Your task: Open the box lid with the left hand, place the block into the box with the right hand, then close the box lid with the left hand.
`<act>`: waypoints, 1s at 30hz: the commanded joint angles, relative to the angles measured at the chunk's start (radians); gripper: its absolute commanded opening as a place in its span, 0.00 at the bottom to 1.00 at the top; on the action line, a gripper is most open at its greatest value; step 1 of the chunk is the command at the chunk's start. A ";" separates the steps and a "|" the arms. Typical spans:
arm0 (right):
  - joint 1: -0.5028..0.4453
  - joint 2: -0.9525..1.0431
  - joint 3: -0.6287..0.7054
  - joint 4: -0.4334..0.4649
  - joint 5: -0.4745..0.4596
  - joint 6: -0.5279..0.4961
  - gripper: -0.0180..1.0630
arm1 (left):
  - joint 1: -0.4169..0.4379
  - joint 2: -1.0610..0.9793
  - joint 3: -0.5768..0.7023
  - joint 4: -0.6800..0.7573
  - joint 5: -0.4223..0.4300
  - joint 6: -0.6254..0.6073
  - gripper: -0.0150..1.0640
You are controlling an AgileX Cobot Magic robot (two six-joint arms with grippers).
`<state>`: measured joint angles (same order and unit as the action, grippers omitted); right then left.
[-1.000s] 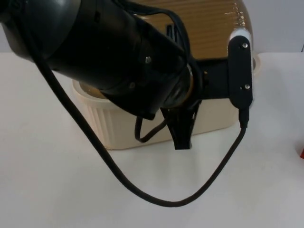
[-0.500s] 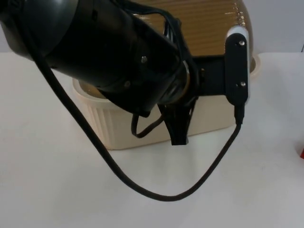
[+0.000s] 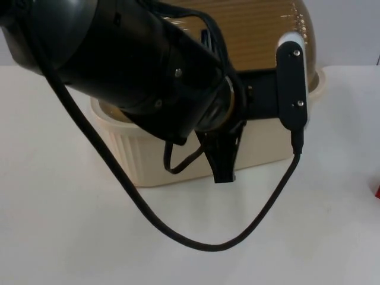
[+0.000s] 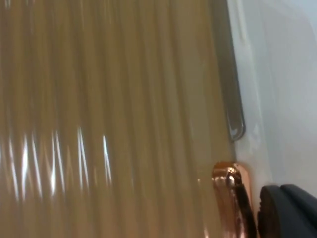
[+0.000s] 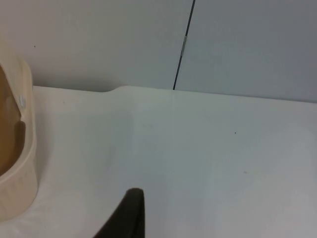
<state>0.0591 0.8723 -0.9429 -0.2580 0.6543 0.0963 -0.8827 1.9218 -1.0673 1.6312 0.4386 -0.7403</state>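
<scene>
Cream ribbed box (image 3: 148, 157) on white table (image 3: 65, 237), brown lid (image 3: 255, 29) raised, left gripper (image 3: 222, 160) at the front wall, perhaps touching, fingers shut, red block (image 3: 377, 189) at table edge.

The white table (image 3: 65, 237) carries the cream ribbed box (image 3: 151, 160), which stands directly beneath the left gripper (image 3: 222, 169), and a red object (image 3: 377, 190) lying at the table's edge, well apart from that gripper on its right.
</scene>
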 commanded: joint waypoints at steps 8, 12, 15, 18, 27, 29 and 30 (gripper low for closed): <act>-0.003 -0.004 -0.003 -0.003 0.000 0.002 0.98 | 0.012 0.001 -0.004 0.065 0.083 -0.025 0.01; -0.003 -0.004 -0.003 -0.003 0.006 0.002 0.98 | 0.012 0.001 -0.020 0.084 0.106 -0.038 0.01; -0.003 -0.004 -0.003 -0.003 0.008 0.002 0.98 | 0.012 0.001 -0.031 0.113 0.134 -0.065 0.01; -0.003 -0.004 -0.003 -0.003 0.008 0.002 0.98 | 0.019 0.001 -0.057 0.113 0.141 -0.077 0.01; -0.003 -0.004 -0.003 -0.003 0.012 0.002 0.98 | 0.107 0.001 -0.158 0.113 0.134 -0.077 0.01; -0.003 -0.004 -0.003 -0.003 0.012 0.002 0.98 | 0.129 0.001 -0.180 0.113 0.134 -0.077 0.01; -0.003 -0.004 -0.003 -0.003 0.012 0.002 0.98 | 0.144 0.001 -0.196 0.113 0.132 -0.077 0.01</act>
<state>0.0591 0.8723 -0.9429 -0.2580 0.6638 0.0988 -0.7461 1.9271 -1.2519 1.7405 0.5591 -0.8034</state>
